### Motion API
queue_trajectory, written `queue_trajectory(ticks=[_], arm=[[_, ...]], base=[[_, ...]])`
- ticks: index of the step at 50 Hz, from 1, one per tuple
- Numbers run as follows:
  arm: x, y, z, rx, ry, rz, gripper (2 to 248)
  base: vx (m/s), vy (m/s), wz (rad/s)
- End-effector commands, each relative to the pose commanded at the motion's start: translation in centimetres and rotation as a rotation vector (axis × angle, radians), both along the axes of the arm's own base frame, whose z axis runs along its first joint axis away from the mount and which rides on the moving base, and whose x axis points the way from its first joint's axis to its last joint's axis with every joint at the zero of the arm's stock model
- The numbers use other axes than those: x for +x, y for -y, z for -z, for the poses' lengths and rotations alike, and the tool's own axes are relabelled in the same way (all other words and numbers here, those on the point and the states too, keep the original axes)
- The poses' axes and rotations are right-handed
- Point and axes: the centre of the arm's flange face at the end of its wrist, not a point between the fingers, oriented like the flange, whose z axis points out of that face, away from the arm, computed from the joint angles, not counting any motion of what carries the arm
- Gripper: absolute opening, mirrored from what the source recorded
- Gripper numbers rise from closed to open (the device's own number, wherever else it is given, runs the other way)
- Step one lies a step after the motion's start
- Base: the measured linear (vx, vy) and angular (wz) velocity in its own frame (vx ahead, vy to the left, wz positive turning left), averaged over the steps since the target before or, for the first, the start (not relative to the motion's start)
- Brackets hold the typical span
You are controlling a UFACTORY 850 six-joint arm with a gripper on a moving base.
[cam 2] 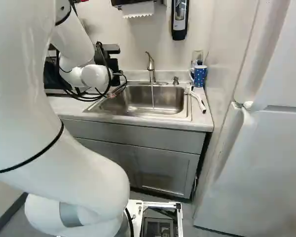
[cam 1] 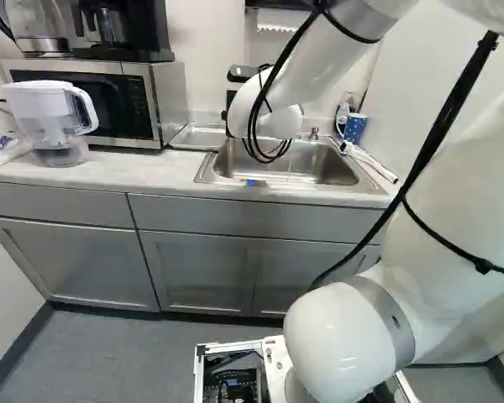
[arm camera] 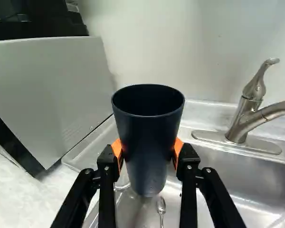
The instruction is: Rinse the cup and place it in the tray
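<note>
1. gripper (cam 2: 112, 63): jaws clenched on the dark cup (arm camera: 147, 147) — 2 orange pads (arm camera: 117, 148), 1 each side.
2. cup: mouth up, near the metal tray (cam 1: 195, 135); seen in wrist view, hidden in both base views.
3. spoon (arm camera: 161, 207): wrist view only — below cup.
4. water jug (cam 1: 55, 116): left base view only.
</note>
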Motion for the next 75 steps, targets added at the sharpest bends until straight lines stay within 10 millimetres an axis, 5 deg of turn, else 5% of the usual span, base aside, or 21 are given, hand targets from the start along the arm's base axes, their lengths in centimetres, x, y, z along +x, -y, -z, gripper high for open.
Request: queue_trajectory(ticks=[40,75], arm=[[7.8,-5.1,0.2,-0.027,0.013,-0.083,122],[13.0,-7.4,4.3,-0.058,-0.027,-0.116,122]], base=[[0.000,0.000,0.000],[0.000,0.000,0.000]])
